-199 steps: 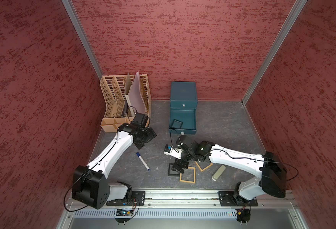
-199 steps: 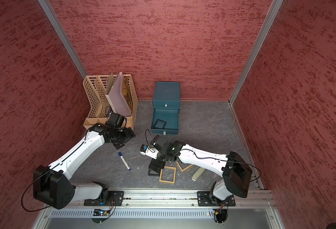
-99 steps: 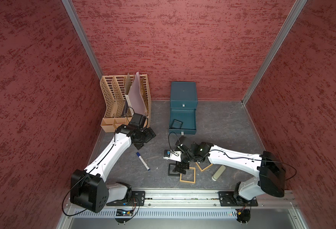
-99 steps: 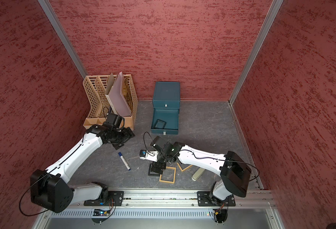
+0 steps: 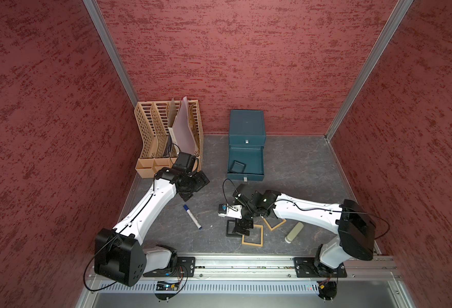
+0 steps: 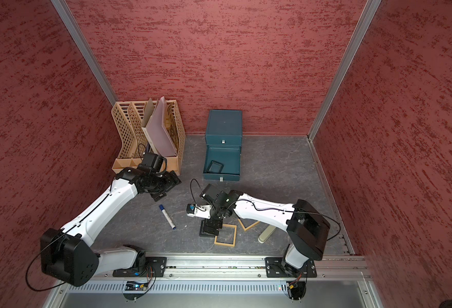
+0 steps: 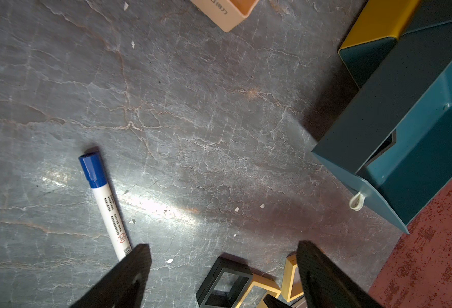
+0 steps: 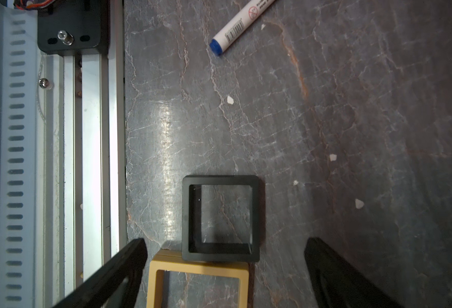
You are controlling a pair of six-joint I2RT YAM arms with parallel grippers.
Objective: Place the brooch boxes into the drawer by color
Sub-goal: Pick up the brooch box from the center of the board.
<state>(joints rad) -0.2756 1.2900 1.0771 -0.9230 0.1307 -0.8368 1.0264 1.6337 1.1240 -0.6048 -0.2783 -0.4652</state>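
Veined grey floor [image 8: 326, 106] bears a square black frame [image 8: 221, 180] beneath the gaping right tool [image 8: 225, 241]; left tool [image 7: 222, 246] gapes

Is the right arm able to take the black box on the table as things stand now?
Probably yes: the right gripper hangs open over the black box, jaws wider than it, nothing between. A tan box abuts one edge.

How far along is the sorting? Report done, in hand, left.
Done: one black box lies in the open drawer. In hand: nothing held; the open right gripper hovers over the second black box. Left: that box and two tan-yellow boxes on the table.
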